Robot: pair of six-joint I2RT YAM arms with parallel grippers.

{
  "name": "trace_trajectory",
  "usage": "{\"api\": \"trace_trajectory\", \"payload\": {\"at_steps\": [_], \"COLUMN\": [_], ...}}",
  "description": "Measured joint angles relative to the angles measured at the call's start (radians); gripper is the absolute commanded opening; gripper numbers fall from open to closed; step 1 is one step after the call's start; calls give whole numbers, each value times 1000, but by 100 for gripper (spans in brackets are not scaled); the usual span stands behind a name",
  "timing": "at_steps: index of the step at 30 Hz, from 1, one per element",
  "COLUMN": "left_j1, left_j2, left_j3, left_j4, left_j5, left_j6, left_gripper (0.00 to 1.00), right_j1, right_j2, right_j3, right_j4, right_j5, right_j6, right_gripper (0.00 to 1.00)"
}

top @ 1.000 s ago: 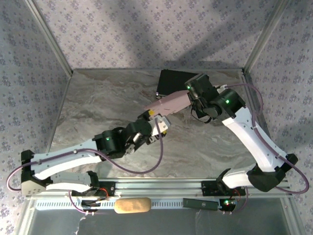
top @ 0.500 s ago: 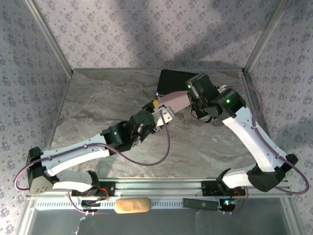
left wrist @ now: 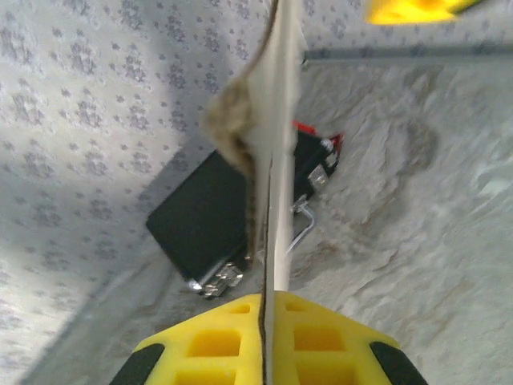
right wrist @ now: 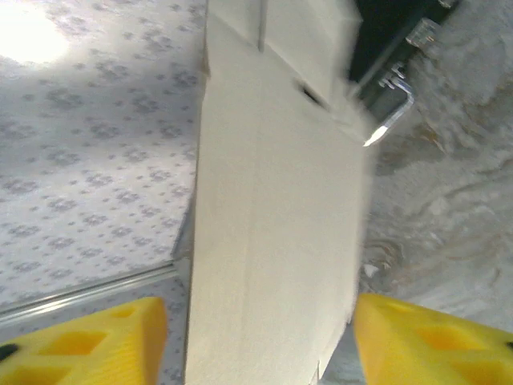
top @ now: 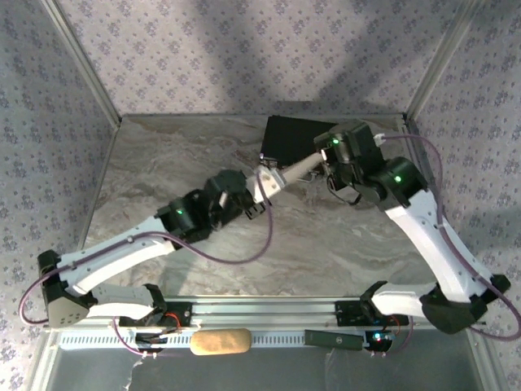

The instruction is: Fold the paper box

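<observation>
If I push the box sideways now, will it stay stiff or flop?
Probably floppy: the box is thin, seen edge-on in the left gripper, with one layer bulging away. It is likely light, being only flat paper panels. A hard push may crease it rather than move it whole.

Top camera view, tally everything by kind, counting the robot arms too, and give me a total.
Robot arms: 2, left arm and right arm
Paper box: 1
Black case: 1
Tan block: 1
Dark green bar: 1
Total: 6
</observation>
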Motion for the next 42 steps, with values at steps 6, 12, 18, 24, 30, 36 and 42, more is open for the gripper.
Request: {"api": "trace_trajectory", "payload": {"at_steps": [6, 12, 18, 24, 30, 36, 42], "left_j1": [345, 482, 562, 573, 549, 451, 397], "left_j2": [-99, -92, -4, 12, -14, -15, -15], "left_j3": [93, -23, -148, -156, -216, -217, -217], "left_j4": [-118, -99, -85, -66, -43, -45, -44], "left_j5": [376, 597, 723, 769, 729, 597, 494], "left_j6": [-268, -418, -498, -476, -397, -271, -193], "left_gripper": [0, 0, 0, 0, 0, 0, 0], "right_j1": [-78, -135, -136, -136, -133, -114, -119], "right_j2": [-180, -147, 14, 136, 263, 297, 315], "right_j3": [-82, -100, -121, -122, -82, -26, -24], "right_j4": [132, 238, 294, 339, 325, 313, 309], "right_j5": [-49, -200, -323, -438, -511, -535, -589], "right_j6": [-107, -111, -93, -66, 2, 36, 63], "right_gripper": [92, 91, 91, 85, 88, 82, 74]}}
